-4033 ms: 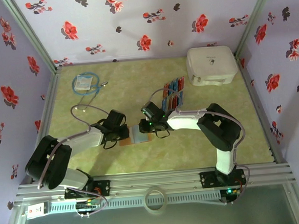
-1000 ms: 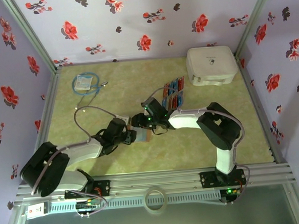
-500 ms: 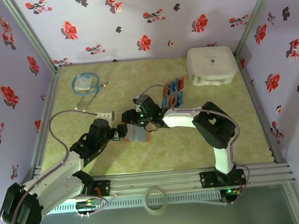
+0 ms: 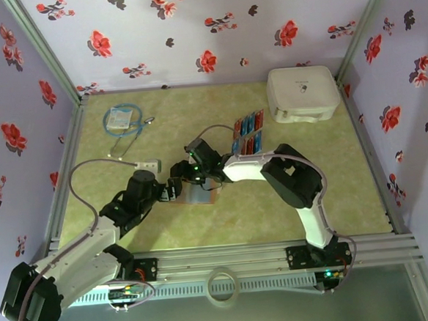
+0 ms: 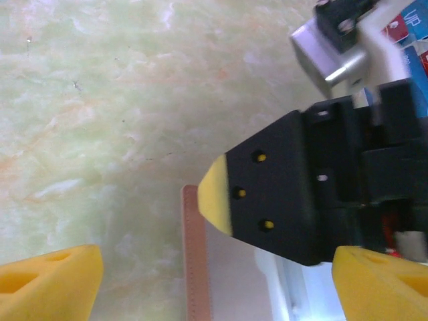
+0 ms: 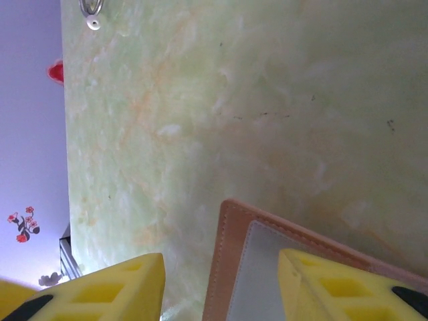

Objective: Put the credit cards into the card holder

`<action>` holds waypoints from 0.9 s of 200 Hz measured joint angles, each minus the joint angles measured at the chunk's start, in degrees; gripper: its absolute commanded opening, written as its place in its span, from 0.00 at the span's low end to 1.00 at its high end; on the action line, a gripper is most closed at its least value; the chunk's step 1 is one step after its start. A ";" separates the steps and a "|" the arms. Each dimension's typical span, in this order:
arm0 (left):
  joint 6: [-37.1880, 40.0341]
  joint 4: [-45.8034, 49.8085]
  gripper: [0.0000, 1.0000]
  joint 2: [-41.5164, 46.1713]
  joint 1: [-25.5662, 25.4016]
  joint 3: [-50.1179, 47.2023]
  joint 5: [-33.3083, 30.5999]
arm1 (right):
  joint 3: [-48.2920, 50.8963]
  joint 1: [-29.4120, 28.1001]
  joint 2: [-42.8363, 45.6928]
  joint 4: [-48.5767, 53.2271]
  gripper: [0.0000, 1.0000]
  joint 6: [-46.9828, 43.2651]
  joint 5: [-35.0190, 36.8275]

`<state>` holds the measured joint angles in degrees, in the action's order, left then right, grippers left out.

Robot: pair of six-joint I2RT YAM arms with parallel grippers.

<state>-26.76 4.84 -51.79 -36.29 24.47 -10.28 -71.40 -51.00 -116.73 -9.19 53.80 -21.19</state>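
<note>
Jaws on left gripper (image 5: 214,287): gape wide, clasp nothing, straddle brown edge of card holder (image 5: 196,267). Jaws on right gripper (image 6: 221,287): stand half apart across that same edge, one pad over clear pocket, other over bare table (image 6: 200,100); cannot tell whether pinching or merely pressing down. Opened card holder: lies flat right under both grippers' tips, mid-table, a bit left of centre. Loose credit cards (image 4: 247,134): sit in a slanted cluster up and right of holder, behind right wrist; long axis runs near-left to far-right. Looks nearer right arm, so next reach probably falls to right gripper, lifting off and swinging toward cluster.
</note>
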 measured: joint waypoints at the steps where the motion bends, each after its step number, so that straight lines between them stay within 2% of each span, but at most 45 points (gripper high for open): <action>1: -0.11 -0.09 0.99 -0.04 0.02 0.00 0.11 | 0.00 0.04 0.24 0.26 0.48 -0.17 0.20; 47: -0.50 -4.59 1.00 -1.33 -0.15 0.96 4.79 | 3.63 1.42 8.41 6.82 0.48 -5.16 4.76; 94: -0.33 -5.66 1.00 -5.11 -0.57 2.05 10.23 | 9.70 1.68 13.16 7.32 0.47 -6.75 8.41; 129: -0.31 -2.14 1.00 -7.74 1.70 2.03 2.84 | 14.56 1.99 15.85 11.04 0.46 -9.09 7.91; 180: -0.33 -1.09 1.00 -7.91 1.70 2.03 0.76 | 16.22 4.48 18.62 14.84 0.46 -12.55 9.05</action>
<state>-27.09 3.75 -59.70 -34.59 26.50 -9.52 -55.18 -46.52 -98.10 5.65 41.25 -12.14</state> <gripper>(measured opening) 0.996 0.466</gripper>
